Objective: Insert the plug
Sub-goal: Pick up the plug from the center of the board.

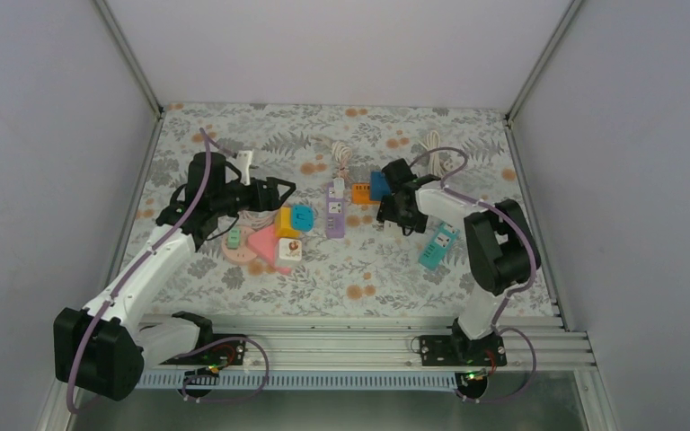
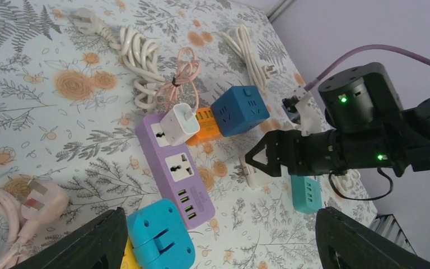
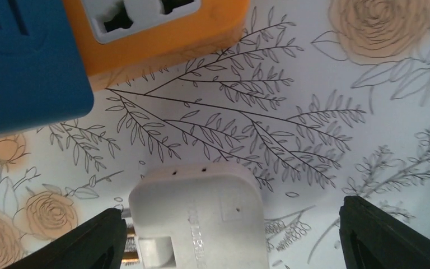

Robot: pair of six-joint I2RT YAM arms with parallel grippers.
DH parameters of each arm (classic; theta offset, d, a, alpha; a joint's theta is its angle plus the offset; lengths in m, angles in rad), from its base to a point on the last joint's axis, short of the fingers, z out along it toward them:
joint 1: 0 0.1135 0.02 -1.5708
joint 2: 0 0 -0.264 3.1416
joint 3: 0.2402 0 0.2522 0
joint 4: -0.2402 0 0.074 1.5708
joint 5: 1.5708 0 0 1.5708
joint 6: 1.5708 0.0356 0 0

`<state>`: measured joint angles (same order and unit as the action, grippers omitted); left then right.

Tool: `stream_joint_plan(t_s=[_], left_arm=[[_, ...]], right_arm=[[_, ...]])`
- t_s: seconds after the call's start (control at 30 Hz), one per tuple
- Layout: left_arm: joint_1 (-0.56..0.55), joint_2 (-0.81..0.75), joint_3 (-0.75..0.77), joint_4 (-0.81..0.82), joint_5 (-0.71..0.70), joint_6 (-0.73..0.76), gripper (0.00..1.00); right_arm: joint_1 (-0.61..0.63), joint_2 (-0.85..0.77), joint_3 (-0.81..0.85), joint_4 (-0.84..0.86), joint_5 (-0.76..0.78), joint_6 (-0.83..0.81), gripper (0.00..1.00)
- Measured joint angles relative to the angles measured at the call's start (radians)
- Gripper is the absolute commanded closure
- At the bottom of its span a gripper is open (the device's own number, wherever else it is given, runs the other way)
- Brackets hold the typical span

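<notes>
1. I see the right gripper [image 3: 233, 212] spread wide, with a finger on either side of the white plug [image 3: 197, 221] (not pinching it).
2. The plug lies flat on the floral cloth [image 3: 336, 73], near the orange socket block [image 3: 162, 28] and the blue cube [image 3: 22, 61].
3. My left gripper [image 2: 218, 221] is also spread wide, holds nothing, and hangs near the purple power strip [image 2: 173, 168].
</notes>
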<state>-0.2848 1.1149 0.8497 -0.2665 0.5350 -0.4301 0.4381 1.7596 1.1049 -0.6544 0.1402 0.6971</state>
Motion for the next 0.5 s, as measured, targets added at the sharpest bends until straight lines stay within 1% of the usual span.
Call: stream_joint_plan(t_s=[0.07,0.17,0.27,0.3,0.5], left_arm=[[-0.004,0.000,0.000,0.000,0.000,0.000,0.16],[-0.006,0.000,0.000,0.000,0.000,0.000,0.16],[-0.008,0.000,0.000,0.000,0.000,0.000,0.16],[-0.010,0.000,0.000,0.001,0.000,-0.001,0.16],[-0.037,0.005,0.000,0.005,-0.001,-0.013,0.15]], right_arm=[[0.006,0.023,0.002,0.015,-0.001,0.008,0.19],[0.016,0.054,0.003,0.033,0.000,0.013,0.27],[0.021,0.061,0.003,0.041,0.009,0.020,0.46],[0.023,0.061,0.003,0.044,0.009,0.024,0.49],[0.026,0.053,0.000,0.046,0.006,0.045,0.51]])
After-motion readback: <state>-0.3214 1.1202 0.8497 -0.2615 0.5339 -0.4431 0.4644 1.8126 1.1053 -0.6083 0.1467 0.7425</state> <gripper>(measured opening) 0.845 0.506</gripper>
